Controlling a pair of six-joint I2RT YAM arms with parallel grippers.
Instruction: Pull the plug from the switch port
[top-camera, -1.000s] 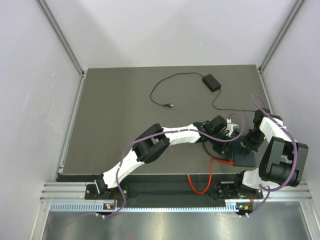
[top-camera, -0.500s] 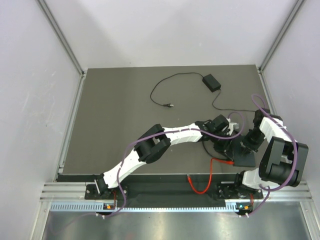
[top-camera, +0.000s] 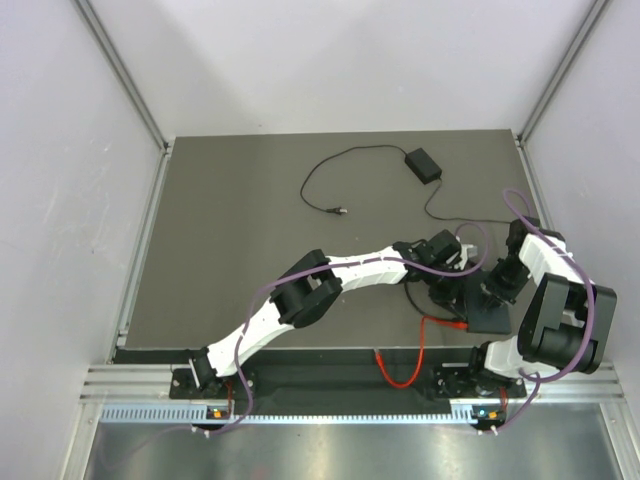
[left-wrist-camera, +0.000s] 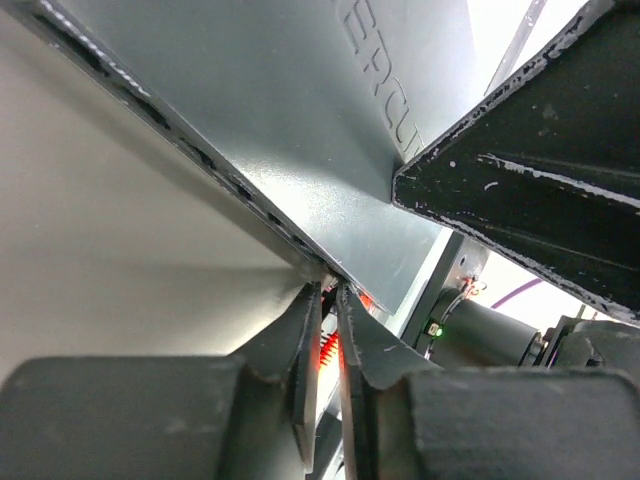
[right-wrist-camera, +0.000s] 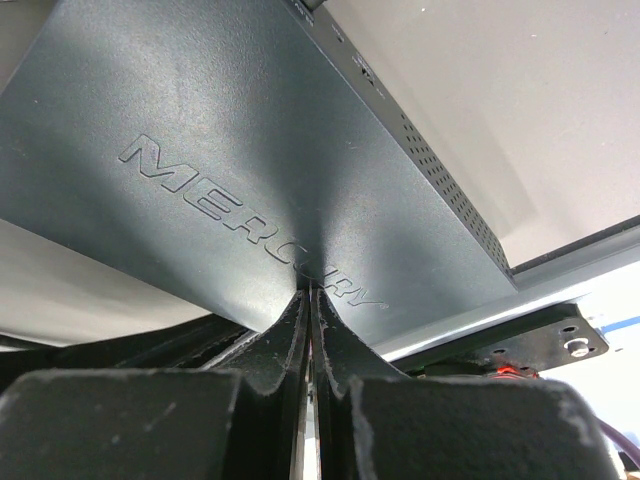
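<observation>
The switch is a flat matte black box (top-camera: 493, 318) lettered MERCURY (right-wrist-camera: 250, 150), lying at the table's front right. My right gripper (right-wrist-camera: 310, 293) is shut, and its tips press down on the box's top (left-wrist-camera: 300, 120). A red cable (top-camera: 425, 340) runs from the front rail up to the box's left edge. There my left gripper (left-wrist-camera: 328, 290) is closing on the black plug (left-wrist-camera: 326, 345), which shows between its fingers right at the box's edge. The switch port itself is hidden behind those fingertips. From above, my left gripper (top-camera: 452, 290) sits just left of my right gripper (top-camera: 490, 295).
A small black power brick (top-camera: 422, 163) lies at the back of the table. One thin cord loops left from it to a loose end (top-camera: 340, 210), another runs right toward the arms. Grey walls stand on three sides. The metal front rail (top-camera: 330, 380) is close below the switch.
My left gripper's jaws have closed in on the black plug, and its wrist has shifted slightly right toward the box. The right arm has not moved.
</observation>
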